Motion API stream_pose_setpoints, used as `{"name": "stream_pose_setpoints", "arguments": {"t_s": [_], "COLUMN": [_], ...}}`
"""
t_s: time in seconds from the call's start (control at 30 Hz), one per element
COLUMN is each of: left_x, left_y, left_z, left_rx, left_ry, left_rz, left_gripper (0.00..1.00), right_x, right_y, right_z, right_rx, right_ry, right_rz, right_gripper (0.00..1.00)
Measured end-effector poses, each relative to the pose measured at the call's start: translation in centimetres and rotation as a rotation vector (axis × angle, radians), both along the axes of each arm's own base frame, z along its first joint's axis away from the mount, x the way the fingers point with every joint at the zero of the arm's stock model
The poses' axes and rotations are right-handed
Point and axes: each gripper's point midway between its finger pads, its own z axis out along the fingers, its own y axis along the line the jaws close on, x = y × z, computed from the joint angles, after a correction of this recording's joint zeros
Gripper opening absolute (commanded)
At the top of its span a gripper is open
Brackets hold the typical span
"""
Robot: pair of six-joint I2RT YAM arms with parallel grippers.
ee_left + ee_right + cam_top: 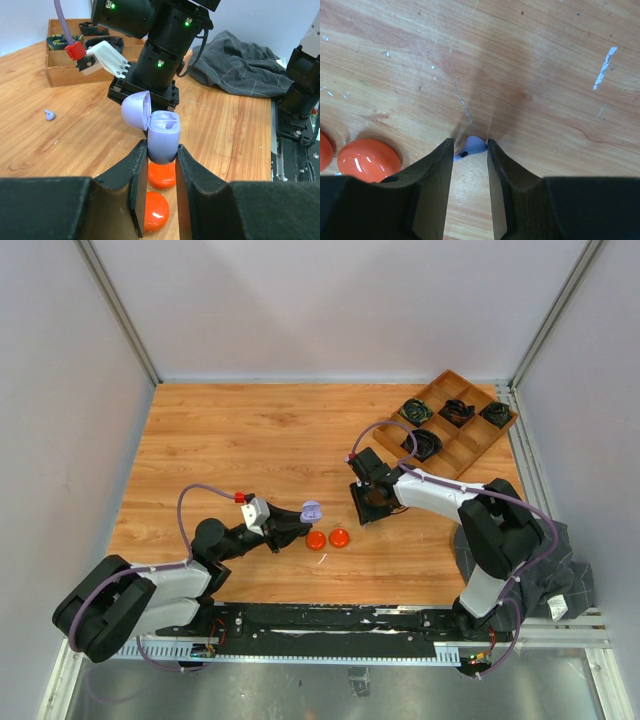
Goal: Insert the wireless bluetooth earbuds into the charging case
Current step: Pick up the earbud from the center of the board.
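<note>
left gripper [161,150] clamps the lilac charging case [164,136] upright, lid open, as a steady target; right gripper [470,144] at its 3 o'clock, fingers narrowed onto a lilac earbud [472,145] on the table [545,75].

Charging case [164,137]: one, lilac, its lid hanging open.
Orange discs [161,176]: two, lying side by side just beside the charging case.
Lilac earbuds [49,115]: two, both lying outside the charging case, the second earbud [470,146] showing in the right wrist view.
Black cable coils [458,410]: four, sitting well apart from the charging case.
Wooden tray [478,440]: one, holding the coils.
Grey cloth [560,575]: one, lying far from the charging case.
</note>
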Motion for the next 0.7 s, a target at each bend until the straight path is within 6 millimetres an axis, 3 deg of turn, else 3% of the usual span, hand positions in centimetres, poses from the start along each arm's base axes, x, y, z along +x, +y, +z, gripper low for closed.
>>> {"name": "stream_pose_setpoints", "arguments": {"t_s": [0.3, 0.47, 0.7], "left_x": [0.07, 0.10, 0.04], "left_y": [-0.07, -0.09, -0.07], "left_z": [-0.57, -0.56, 0.31], "left_rx": [0.012, 0.012, -0.014], "left_ry": [0.017, 0.017, -0.015], "left_rz": [-0.001, -0.001, -0.002], "left_gripper": [0.00, 0.00, 0.00], "right_x": [0.06, 0.15, 0.02], "right_y": [0.15, 0.22, 0.73], "right_z": [-0.03, -0.02, 0.49], "right_rx": [0.004, 0.005, 0.011], "right_ry": [-0.002, -0.007, -0.028], "right_rz": [0.013, 0.019, 0.052], "right_gripper": [0.28, 0.20, 0.17]}}
